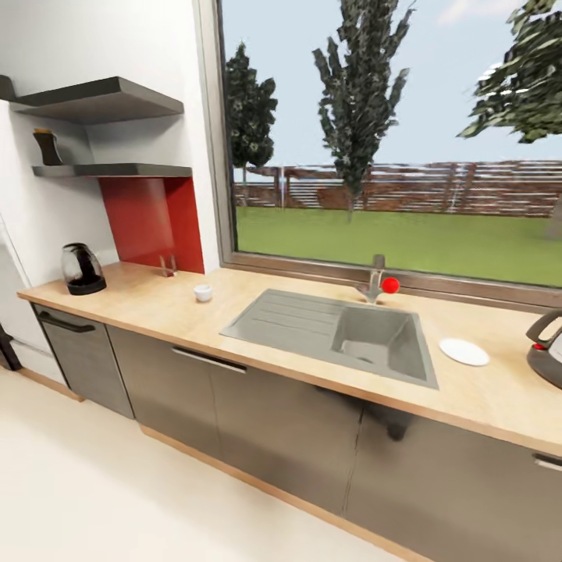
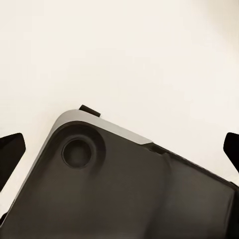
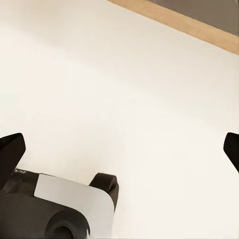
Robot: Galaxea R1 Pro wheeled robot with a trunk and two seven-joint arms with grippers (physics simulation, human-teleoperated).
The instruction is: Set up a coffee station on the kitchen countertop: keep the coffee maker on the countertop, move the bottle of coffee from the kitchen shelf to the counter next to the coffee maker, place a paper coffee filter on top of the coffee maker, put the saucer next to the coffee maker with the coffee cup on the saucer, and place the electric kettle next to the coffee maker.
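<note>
Both wrist views look down on pale floor: the left hand point(image 2: 119, 149) and the right hand point(image 3: 119, 149) each show dark fingertips spread wide at the frame edges, nothing between them, so both are open and empty, above the robot's grey base.

Across the floor runs the bench point(image 1: 297, 367), its beige wood-grain top over glossy grey fronts, with a grey sink point(image 1: 375, 339) let into the middle. The saucer point(image 1: 464, 352) lies flat just beyond the sink's right rim; being thin and probably slick, it would best be pinched at its rim. At the bench's right end a dark body with a black handle is cut by the frame; I cannot tell what it is. The coffee cup point(image 1: 203, 293) stands left of the drainer, small, light and likely fragile; take it across the rim or by the handle. The coffee maker point(image 1: 82, 269) sits at the far left end, glass-bodied, heavier, safest lifted by its handle.

Above it, on the lower kitchen shelf point(image 1: 117, 169), the bottle of coffee point(image 1: 47, 147) stands near the wall; grip its body, not the cap.

Behind the bench a wide window shows lawn and trees
</note>
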